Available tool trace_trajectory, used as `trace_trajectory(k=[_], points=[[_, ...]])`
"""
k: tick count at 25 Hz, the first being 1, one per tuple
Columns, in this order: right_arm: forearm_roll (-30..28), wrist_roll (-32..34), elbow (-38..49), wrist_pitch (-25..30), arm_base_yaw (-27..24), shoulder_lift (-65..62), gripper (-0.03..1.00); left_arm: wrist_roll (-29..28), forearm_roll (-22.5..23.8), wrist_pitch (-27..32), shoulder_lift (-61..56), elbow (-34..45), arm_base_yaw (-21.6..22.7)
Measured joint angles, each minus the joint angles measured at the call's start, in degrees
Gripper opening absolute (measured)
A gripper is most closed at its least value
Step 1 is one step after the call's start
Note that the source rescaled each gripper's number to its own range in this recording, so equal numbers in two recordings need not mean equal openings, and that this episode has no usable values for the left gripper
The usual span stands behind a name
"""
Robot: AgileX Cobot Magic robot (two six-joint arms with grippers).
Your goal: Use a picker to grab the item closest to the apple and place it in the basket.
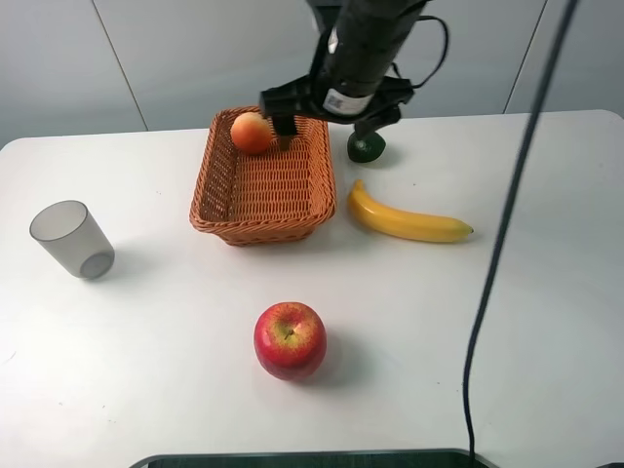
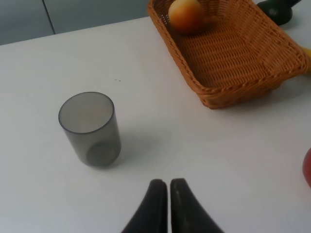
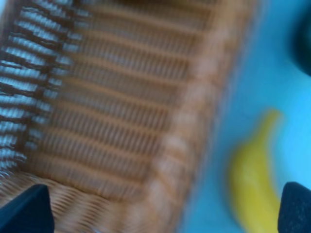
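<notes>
A red apple (image 1: 290, 339) sits on the white table near the front; its edge (image 2: 307, 167) shows in the left wrist view. The wicker basket (image 1: 263, 219) (image 2: 233, 94) (image 3: 194, 121) stands behind it with an orange-red round fruit (image 1: 252, 133) (image 2: 185, 14) lying in its far left corner. My right gripper (image 1: 327, 122) (image 3: 160, 213) hovers open over the basket's far end, with nothing between its fingers. One finger is right beside the fruit. A yellow banana (image 1: 405, 222) (image 3: 252, 179) lies right of the basket. My left gripper (image 2: 169, 194) is shut and empty above the table.
A grey translucent cup (image 1: 72, 240) (image 2: 91, 128) stands at the left. A dark green object (image 1: 367, 146) (image 2: 277, 9) sits behind the basket's right corner. A black cable (image 1: 497, 253) hangs down across the right side.
</notes>
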Motion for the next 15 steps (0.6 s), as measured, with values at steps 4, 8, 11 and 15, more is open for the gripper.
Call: trace_trajectory(k=[4, 8, 11, 15], points=[[0.8, -0.6, 9.3, 1.2, -6.5, -7.9, 1.00, 0.0, 0.0, 0.0, 0.0, 0.0, 0.0], [0.8, -1.7, 17.7, 3.4, -14.2, -17.0, 1.00, 0.0, 0.0, 0.0, 0.0, 0.0, 0.0], [0.8, -2.6, 23.7, 4.7, -19.3, -24.5, 1.00, 0.0, 0.0, 0.0, 0.0, 0.0, 0.0], [-0.6, -3.0, 30.8, 6.0, -22.2, -36.0, 1.00, 0.0, 0.0, 0.0, 0.0, 0.0, 0.0]])
